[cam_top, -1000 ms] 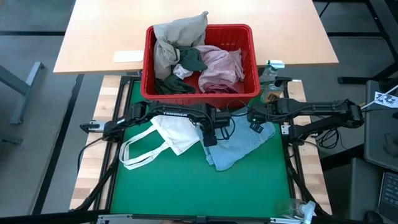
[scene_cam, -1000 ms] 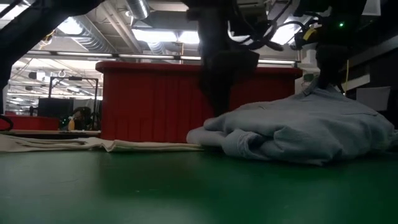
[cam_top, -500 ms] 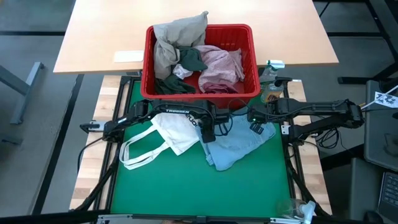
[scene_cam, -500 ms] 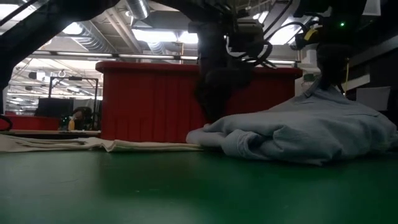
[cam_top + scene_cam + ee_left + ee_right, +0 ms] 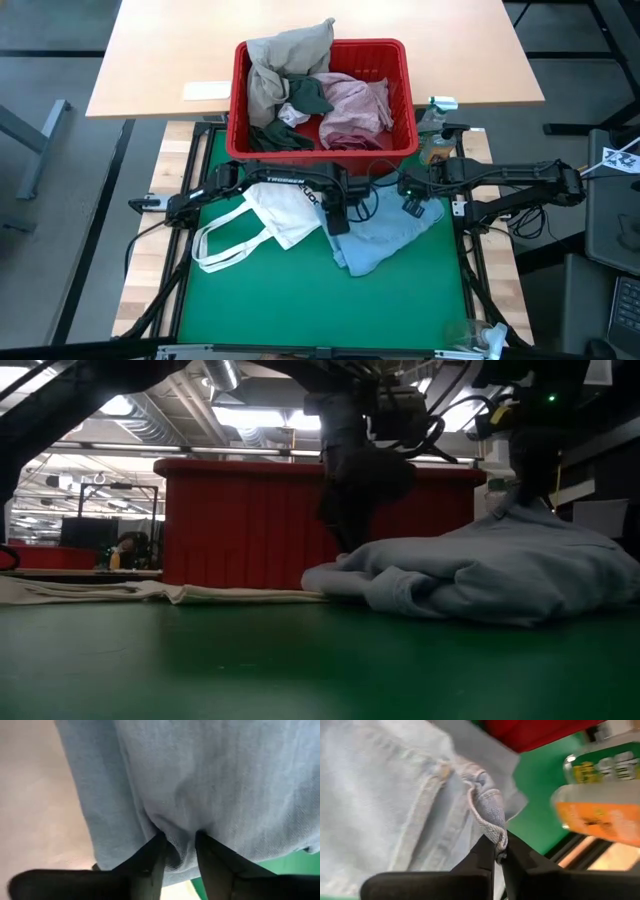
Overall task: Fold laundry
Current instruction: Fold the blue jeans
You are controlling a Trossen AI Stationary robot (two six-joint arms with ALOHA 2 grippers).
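Note:
A light blue garment point(image 5: 385, 232) lies bunched on the green mat point(image 5: 300, 300), in front of the red basket point(image 5: 320, 152). The basket holds beige point(image 5: 280, 60), pink point(image 5: 355, 105) and dark point(image 5: 295, 135) laundry. My left gripper point(image 5: 337, 218) points down on the garment's left part and is closing on it point(image 5: 179, 847). My right gripper point(image 5: 410, 203) is shut on the garment's far right corner point(image 5: 497, 850). In the low view the left gripper point(image 5: 345, 530) comes down on the cloth's left end, and the right gripper point(image 5: 525, 485) is over its right end. My left gripper is closing on a puckered fold of the blue cloth point(image 5: 177, 837) between its two fingers, near the garment's left edge. The fingers come from above, pointing down. The garment rests on the mat there. My right gripper pinches a thick stitched hem point(image 5: 492, 827) at the garment's far right corner between its two fingers. The fingers slant down onto it. That corner point(image 5: 515, 505) is raised into a peak, and the rest of the garment lies on the mat.
A white tote bag point(image 5: 272, 215) with loop handles lies flat on the mat left of the garment. A bottle with orange liquid point(image 5: 435, 145) stands at the basket's right. The near half of the mat is bare green.
My left gripper has tipped a little over the garment's left part and settled slightly lower onto the cloth. The garment and my right gripper have shifted slightly.

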